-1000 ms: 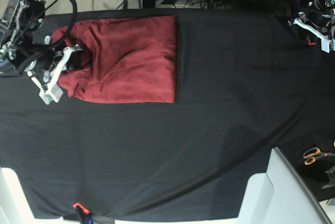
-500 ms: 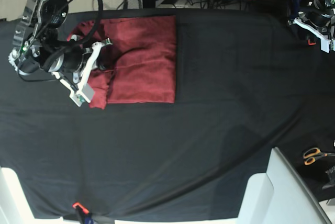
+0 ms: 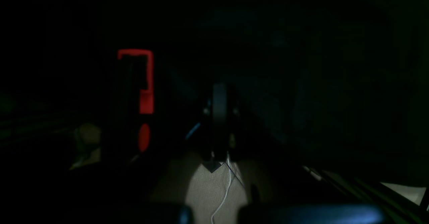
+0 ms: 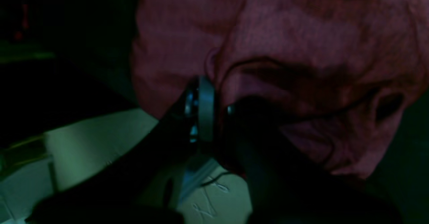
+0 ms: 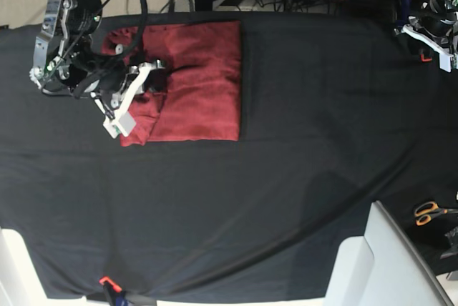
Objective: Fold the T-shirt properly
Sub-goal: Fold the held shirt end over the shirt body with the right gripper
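The brick-red T-shirt (image 5: 193, 81) lies partly folded on the black table cloth at the back left of the base view. Its left part is bunched and lifted over. My right gripper (image 5: 152, 76) is shut on a fold of that red fabric over the shirt's left half. The right wrist view shows its fingers (image 4: 205, 110) pinching the wrinkled red cloth (image 4: 301, 33). My left gripper (image 5: 406, 28) hangs at the table's far right edge, away from the shirt. In the dark left wrist view its jaws (image 3: 219, 117) look closed and empty.
The black table cloth (image 5: 286, 199) covers the whole table. Orange-handled scissors (image 5: 428, 213) lie at the right edge. A white box (image 5: 379, 263) stands at the front right. A red clamp (image 5: 425, 54) sits near the left gripper and shows in the left wrist view (image 3: 146, 83).
My right gripper has moved right and slightly back, carrying the shirt's left edge over the body. The shirt's outline has become narrower. The left arm has not moved.
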Controlling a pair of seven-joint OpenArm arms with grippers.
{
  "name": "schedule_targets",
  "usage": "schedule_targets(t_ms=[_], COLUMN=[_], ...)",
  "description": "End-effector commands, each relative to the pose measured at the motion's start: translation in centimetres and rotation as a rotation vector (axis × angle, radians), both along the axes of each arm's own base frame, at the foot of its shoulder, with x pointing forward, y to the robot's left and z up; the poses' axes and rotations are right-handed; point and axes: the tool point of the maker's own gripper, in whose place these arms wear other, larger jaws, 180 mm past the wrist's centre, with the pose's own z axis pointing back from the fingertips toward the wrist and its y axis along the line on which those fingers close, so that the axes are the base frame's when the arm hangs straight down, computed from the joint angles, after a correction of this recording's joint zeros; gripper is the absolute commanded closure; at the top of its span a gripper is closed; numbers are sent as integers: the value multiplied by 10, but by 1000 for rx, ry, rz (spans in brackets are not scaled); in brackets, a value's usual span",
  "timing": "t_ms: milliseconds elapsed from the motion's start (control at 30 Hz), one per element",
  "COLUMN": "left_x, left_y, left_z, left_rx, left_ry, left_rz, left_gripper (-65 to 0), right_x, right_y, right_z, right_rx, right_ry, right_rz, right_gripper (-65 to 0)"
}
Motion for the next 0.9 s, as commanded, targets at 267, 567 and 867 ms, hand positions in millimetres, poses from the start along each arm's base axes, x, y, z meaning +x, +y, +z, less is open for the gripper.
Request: schedule_targets(t_ms=[267,567,867], left_x=[7,7,7], left_y=[6,7,7], left_z=[11,11,11], left_rx=[21,23,23], left_ry=[-35,-35,-35], left_rz=[-5,-6,-6], left_gripper=[0,0,0], right_x=[8,13,13], right_y=[12,38,48], right_z=[2,4,4], right_rx=[93,95,93], right_ry=[20,15,46], right_rz=[-44,79,74], right_gripper=[-6,-6,-6])
